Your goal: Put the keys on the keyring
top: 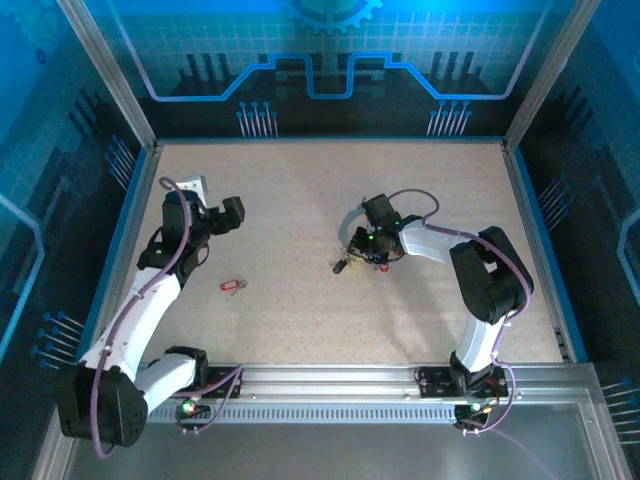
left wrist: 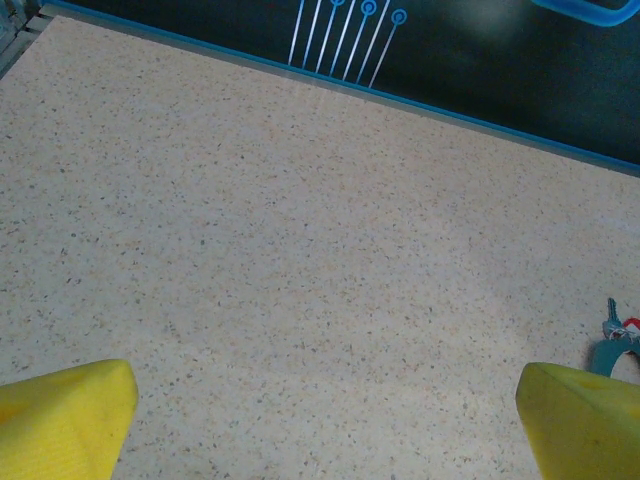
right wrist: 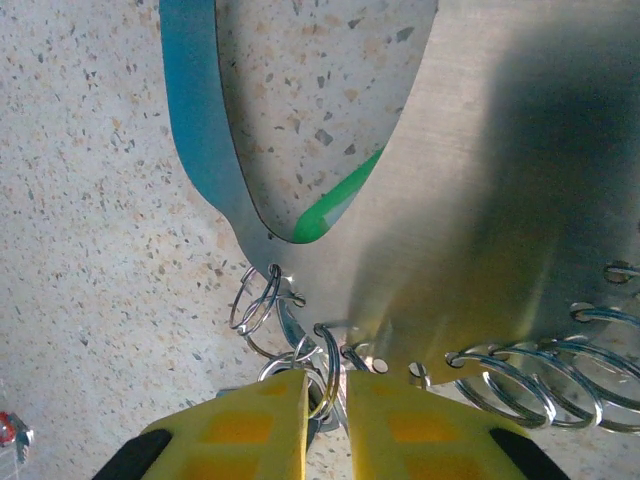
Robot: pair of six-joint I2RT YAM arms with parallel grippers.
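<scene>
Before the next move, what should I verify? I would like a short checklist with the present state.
1. The right gripper pinches a ring of the keyring: ok.
2. The left gripper is open and holds nothing: ok.
3. A red-tagged key lies free on the table: ok.
4. This key is on the keyring: not ok.
5. The ring's split is opened: cannot tell.
</scene>
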